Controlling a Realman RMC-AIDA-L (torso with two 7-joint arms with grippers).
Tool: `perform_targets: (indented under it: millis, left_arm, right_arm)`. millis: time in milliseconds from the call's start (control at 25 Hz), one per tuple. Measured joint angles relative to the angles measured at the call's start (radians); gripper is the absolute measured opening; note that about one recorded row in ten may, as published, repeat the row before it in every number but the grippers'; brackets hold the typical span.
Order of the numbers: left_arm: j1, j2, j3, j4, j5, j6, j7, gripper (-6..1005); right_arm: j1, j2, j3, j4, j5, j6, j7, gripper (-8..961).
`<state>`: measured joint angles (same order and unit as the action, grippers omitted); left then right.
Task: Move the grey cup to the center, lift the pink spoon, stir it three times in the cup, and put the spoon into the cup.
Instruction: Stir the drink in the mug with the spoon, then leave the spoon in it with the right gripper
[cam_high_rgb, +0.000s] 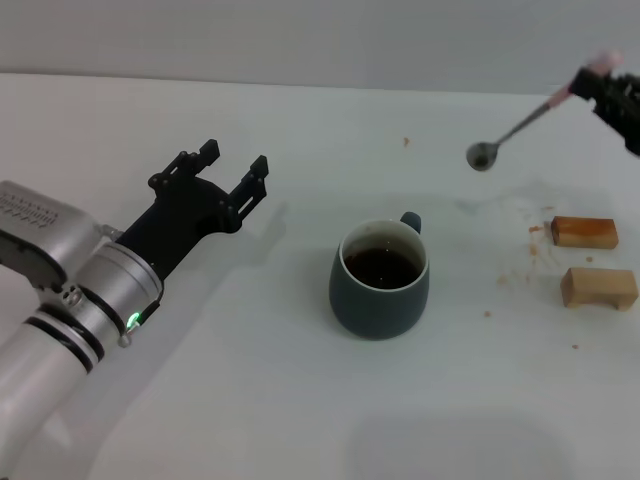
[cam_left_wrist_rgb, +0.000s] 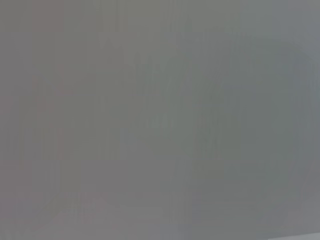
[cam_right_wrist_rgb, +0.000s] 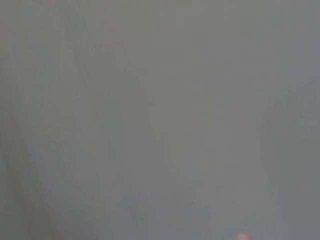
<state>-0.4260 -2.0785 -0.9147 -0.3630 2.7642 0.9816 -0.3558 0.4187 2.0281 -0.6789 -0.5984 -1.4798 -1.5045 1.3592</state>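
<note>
A white worktop (cam_high_rgb: 250, 400) fills the head view. Near its middle stands the rounded dark slate-grey ceramic cup (cam_high_rgb: 380, 280), upright, its loop handle turned toward the far side, its pale inner wall ringing a pool of dark brown liquid. Up and to the right of the cup, the slim pink spoon (cam_high_rgb: 520, 128) hangs in the air, clear of the worktop, tilted so that its grey metal bowl points down toward the cup while its pale pink handle rises to the upper right corner. There the right tool (cam_high_rgb: 610, 92), black and mostly cut off by the picture's edge, grips the spoon by the handle. The spoon's bowl is apart from the cup, beyond its rim and to the right. On the right side of the worktop lie two tan wooden blocks (cam_high_rgb: 584, 232), one just behind the other, with small brown crumbs scattered around them. On the left, the silver left arm reaches in from the lower corner; its black left tool (cam_high_rgb: 232, 168) is held well left of the cup, fingers spread apart and empty. Both wrist views show only a featureless grey blur, apart from what may be a pink speck at one edge of the right one.
</note>
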Motion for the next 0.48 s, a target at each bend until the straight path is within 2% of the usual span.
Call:
perform_targets:
  millis: [80, 120, 280, 480]
  left_arm:
    - [0.009, 0.000, 0.000, -0.001, 0.000, 0.021, 0.000, 683]
    - [0.009, 0.000, 0.000, -0.001, 0.000, 0.021, 0.000, 683]
    - [0.022, 0.002, -0.003, -0.001, 0.000, 0.048, -0.001, 683]
    - [0.039, 0.003, -0.012, 0.000, 0.000, 0.080, -0.001, 683]
  right_arm:
    - [0.046, -0.019, -0.004, -0.063, -0.064, -0.002, 0.112, 76]
    - [0.046, -0.019, -0.004, -0.063, -0.064, -0.002, 0.112, 76]
    - [0.120, -0.044, -0.009, -0.126, -0.151, -0.021, 0.243, 76]
    - [0.238, -0.081, -0.010, -0.139, -0.287, -0.067, 0.368, 76]
